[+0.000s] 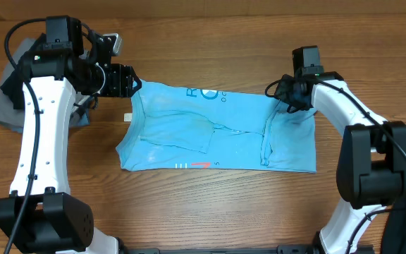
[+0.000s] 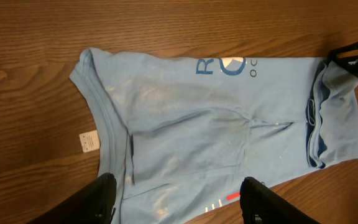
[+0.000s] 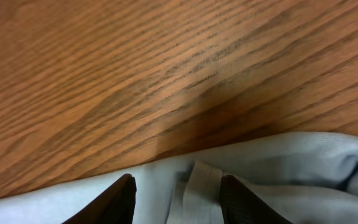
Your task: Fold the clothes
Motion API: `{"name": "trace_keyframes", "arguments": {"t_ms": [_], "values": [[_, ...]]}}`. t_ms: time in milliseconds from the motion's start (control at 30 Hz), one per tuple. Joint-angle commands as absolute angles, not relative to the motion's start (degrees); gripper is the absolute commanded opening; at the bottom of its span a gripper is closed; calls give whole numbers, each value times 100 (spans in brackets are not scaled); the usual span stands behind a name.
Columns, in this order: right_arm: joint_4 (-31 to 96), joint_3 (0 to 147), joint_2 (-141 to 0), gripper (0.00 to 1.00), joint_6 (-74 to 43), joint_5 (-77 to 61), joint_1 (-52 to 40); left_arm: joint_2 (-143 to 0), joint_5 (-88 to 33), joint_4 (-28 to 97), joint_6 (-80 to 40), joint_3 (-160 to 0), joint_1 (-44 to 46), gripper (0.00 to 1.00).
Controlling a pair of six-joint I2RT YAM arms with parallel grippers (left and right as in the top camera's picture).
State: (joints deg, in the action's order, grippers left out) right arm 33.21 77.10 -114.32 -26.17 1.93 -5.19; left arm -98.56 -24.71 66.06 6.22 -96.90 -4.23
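Light blue T-shirt (image 1: 217, 130) lies partly folded on the table (image 1: 210, 204), between the arms. Left gripper (image 1: 122, 79) open, empty, by the collar corner. Right gripper (image 3: 176, 186) jaws parted, straddling a hem fold at the shirt's edge.

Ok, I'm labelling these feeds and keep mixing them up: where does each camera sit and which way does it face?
Overhead: fixed above the table, looking straight down on the light blue T-shirt; left arm and right arm show.
Left wrist: above the collar end, looking down along the shirt; the open left fingers frame the bottom.
Right wrist: low, facing wood and the shirt's edge; the right fingers straddle a hem.
Shared: the T-shirt, in all three.
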Motion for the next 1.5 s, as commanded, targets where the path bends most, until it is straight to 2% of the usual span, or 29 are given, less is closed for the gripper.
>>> {"name": "trace_keyframes", "arguments": {"t_ms": [0, 33, 67, 133, 267, 633, 1000, 1067, 1133, 1167, 1333, 1467], "values": [[3284, 7728, -11627, 48, -2711, 311, -515, -9706, -2554, 6617, 729, -9843, -447, 67], [3282, 7728, -11651, 47, -2709, 309, -515, -9706, -2554, 6617, 729, -9843, -447, 67], [3286, 7728, -11657, 41, -2709, 309, -515, -9706, -2554, 6617, 729, -9843, -447, 67], [3295, 7728, -11671, 20, -2735, 255, -515, -9706, -2552, 6617, 729, -9843, -447, 67], [3374, 7741, -11644, 4, -2727, 8, -515, -9706, -2554, 6617, 729, -9843, -447, 67], [3535, 8001, -10895, 4, -2683, -792, -519, -9706, -2554, 6615, 729, -9843, -447, 67], [3450, 7996, -10930, 4, -2685, -1214, -681, -9706, -2556, 6617, 727, -9843, -447, 66], [3424, 7996, -10930, 13, -2683, -1212, -740, -9706, -2561, 6622, 727, -9843, -447, 66], [3391, 7996, -10930, 36, -2681, -1212, -744, -9706, -2561, 6622, 727, -9843, -447, 66], [3389, 7999, -10927, 41, -2681, -1212, -742, -9706, -2558, 6622, 727, -9843, -447, 66], [3667, 8001, -10704, 45, -2624, -1214, -563, -9706, -2556, 6624, 727, -9843, -447, 67], [4628, 8001, -10328, 41, -2213, -1256, -475, -9706, -2556, 6624, 729, -9843, -447, 68]]}}
